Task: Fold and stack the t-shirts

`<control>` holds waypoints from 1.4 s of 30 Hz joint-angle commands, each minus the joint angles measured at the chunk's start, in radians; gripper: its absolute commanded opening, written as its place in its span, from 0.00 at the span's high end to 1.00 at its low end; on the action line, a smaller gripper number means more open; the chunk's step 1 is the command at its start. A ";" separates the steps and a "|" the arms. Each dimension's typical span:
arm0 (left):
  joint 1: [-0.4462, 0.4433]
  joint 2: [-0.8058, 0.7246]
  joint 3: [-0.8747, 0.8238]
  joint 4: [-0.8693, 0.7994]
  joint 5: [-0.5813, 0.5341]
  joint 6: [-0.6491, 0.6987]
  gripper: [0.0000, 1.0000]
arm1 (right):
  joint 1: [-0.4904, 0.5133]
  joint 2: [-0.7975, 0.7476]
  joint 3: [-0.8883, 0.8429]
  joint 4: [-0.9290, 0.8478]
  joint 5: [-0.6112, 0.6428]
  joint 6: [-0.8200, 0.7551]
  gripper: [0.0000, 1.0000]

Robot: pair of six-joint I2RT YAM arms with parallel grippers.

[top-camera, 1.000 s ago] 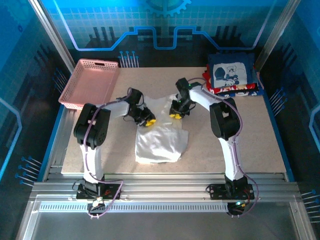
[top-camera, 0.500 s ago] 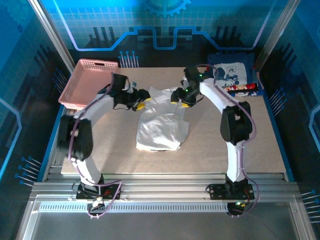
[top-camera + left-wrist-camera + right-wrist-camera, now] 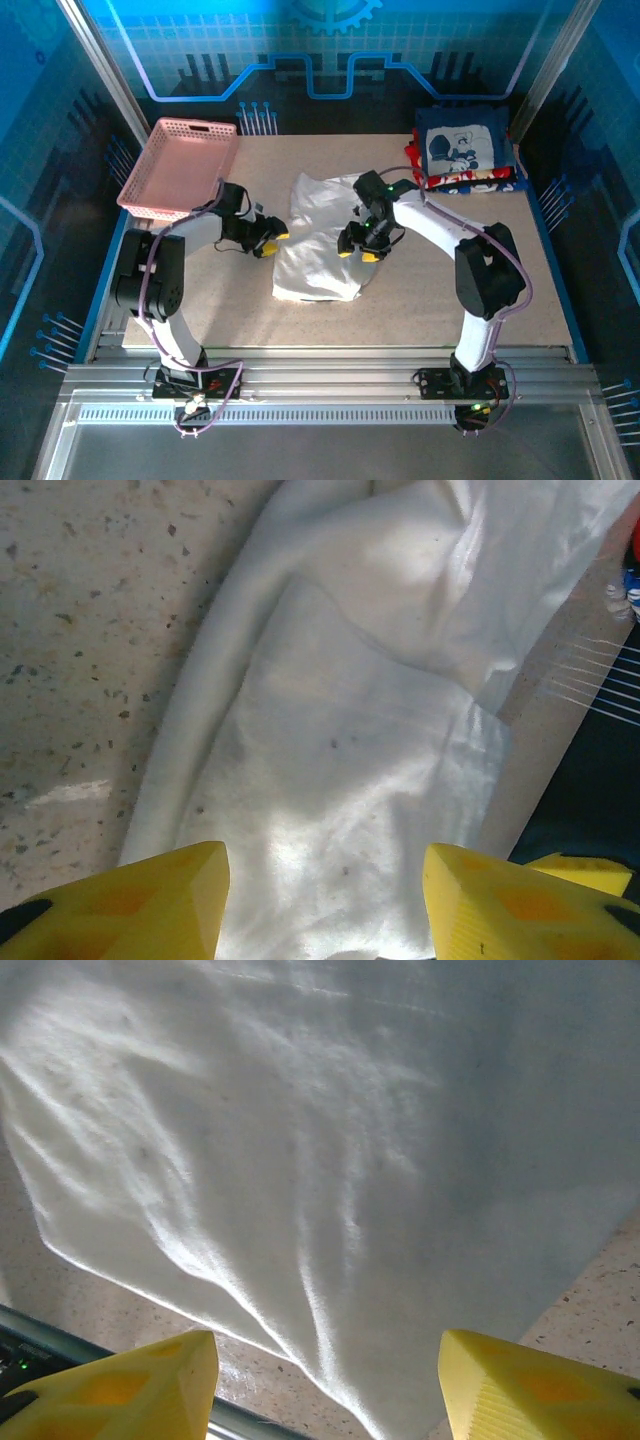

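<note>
White t-shirt (image 3: 318,240), rumpled; folded stack (image 3: 465,150) far-right.

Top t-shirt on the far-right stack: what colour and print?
The top t-shirt is navy with white cartoon print; best in top external view.

The top view was sharp and evenly lit from above, with a blue glow from the back wall tinting the surroundings. The table (image 3: 450,305) was bright, and the arms cast only short, soft shadows on it. The white shirt (image 3: 318,270) was nearly washed out, its folds faint. In the left wrist view a shadow ran along the shirt's left edge and a glint lay on the table. Raking light picked out wrinkles in the right wrist view. The yellow tips of the left end effector (image 3: 325,905) and right end effector (image 3: 330,1390) looked slightly soft.
</note>
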 commanded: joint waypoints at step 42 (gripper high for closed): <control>-0.055 -0.019 0.033 0.028 0.009 0.084 1.00 | 0.040 -0.131 -0.051 0.113 -0.020 0.031 1.00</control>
